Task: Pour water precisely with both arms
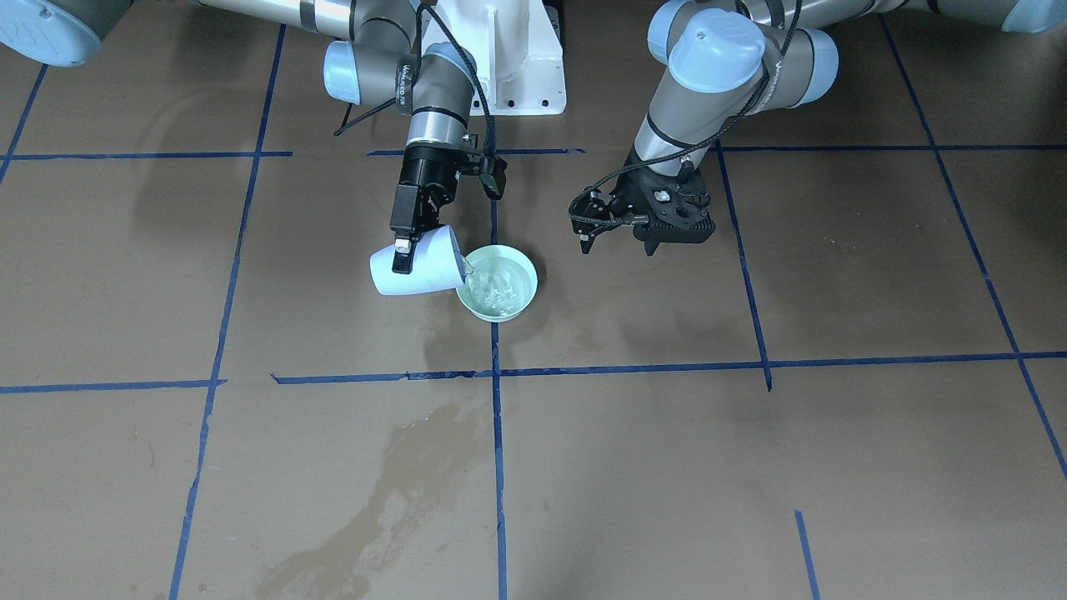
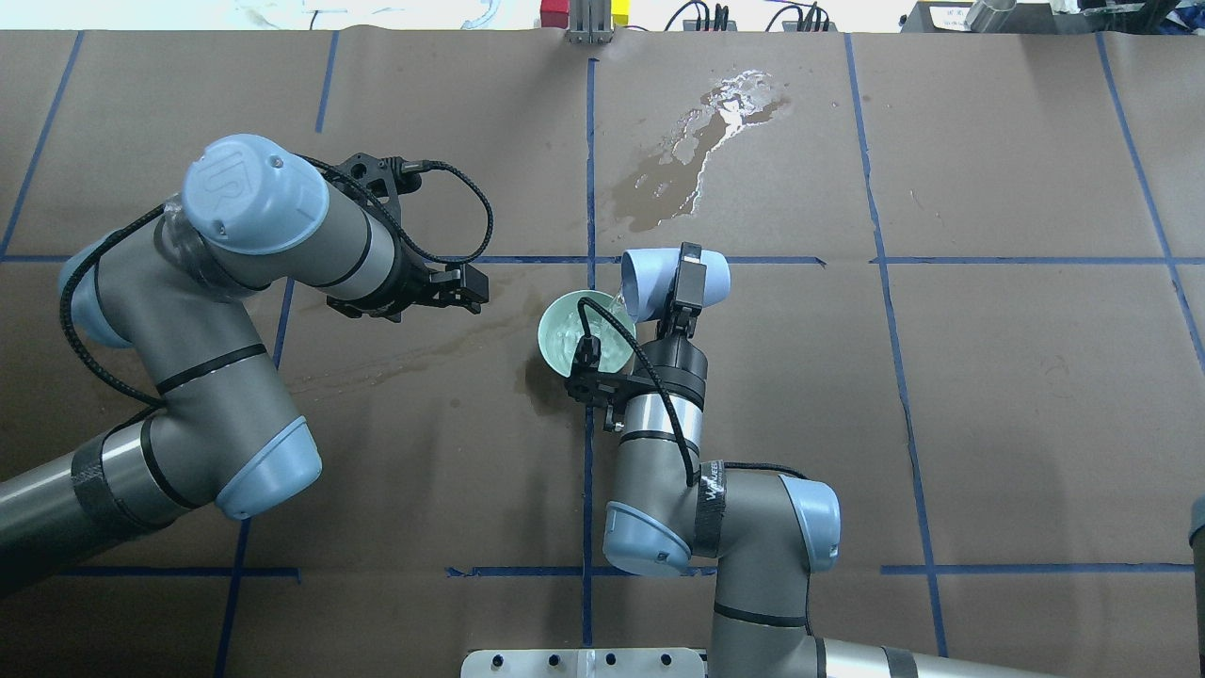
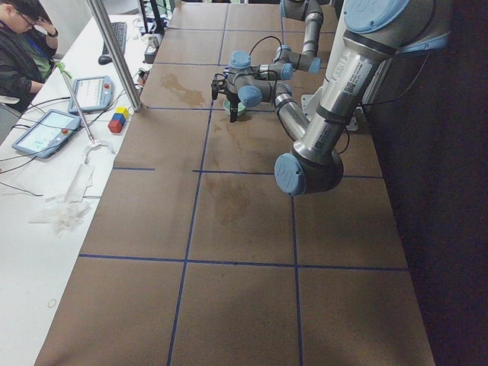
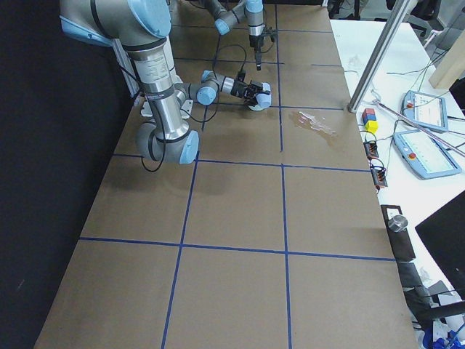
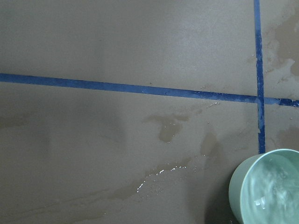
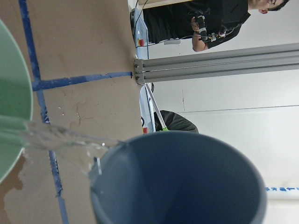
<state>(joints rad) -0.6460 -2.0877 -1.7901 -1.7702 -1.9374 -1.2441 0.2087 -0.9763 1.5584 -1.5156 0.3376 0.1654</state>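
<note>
Water (image 1: pixel 500 287) streams from tilted blue cup (image 1: pixel 429 271) into green bowl (image 1: pixel 488 315)

Distant end cameras face different ways, probably sharing the bowl (image 3: pixel 237 113).

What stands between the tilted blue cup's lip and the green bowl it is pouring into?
Nothing visible. The right tool holds the blue cup with its lip over the green bowl, and water runs straight in.
</note>
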